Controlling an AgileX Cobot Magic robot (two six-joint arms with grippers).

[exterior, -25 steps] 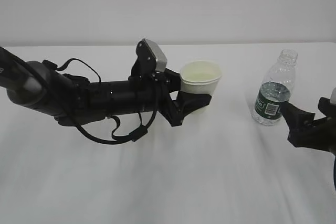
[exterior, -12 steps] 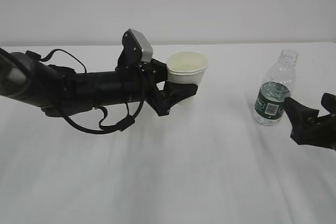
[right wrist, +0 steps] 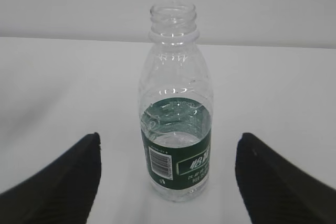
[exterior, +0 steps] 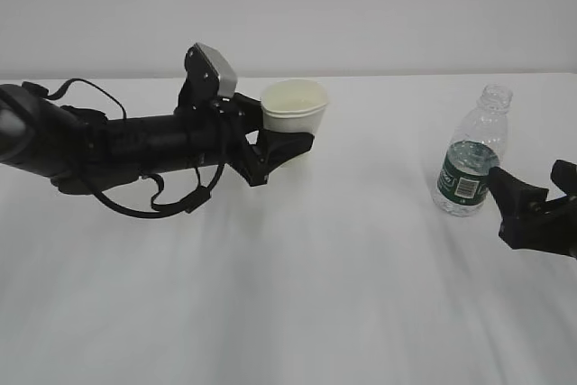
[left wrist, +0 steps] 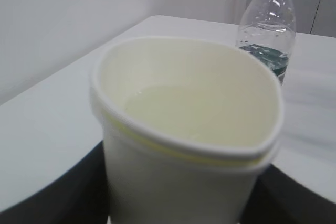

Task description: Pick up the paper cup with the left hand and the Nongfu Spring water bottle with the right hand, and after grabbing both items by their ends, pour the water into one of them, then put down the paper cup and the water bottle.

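The cup (exterior: pixel 295 107) is being held upright above the table (exterior: pixel 288 295), left of centre, by the left hand (exterior: pixel 287 140). The jaws are being kept partly open around the cup's lower wall, and the base is being hidden by them. In the left wrist view the cup (left wrist: pixel 184 145) is filling the frame, with its rim squeezed slightly out of round and its bottom cut off by the lower edge. A pale liquid, taken to be water (left wrist: pixel 194 114), is being seen low inside; its level is hard to judge through the blur.

The bottle (exterior: pixel 471 152) is standing upright and uncapped on the table, well to the right of the cup. Whether water is lying in its base cannot be told behind the green label. The right hand (exterior: pixel 501 188) is being held just beside it, on its right, with most of the gripper cut off by the frame edge. In the right wrist view the bottle (right wrist: pixel 176 103) is standing between two dark fingers (right wrist: pixel 58 182) that are spread wide and clear of it on both sides, so nothing is being gripped.
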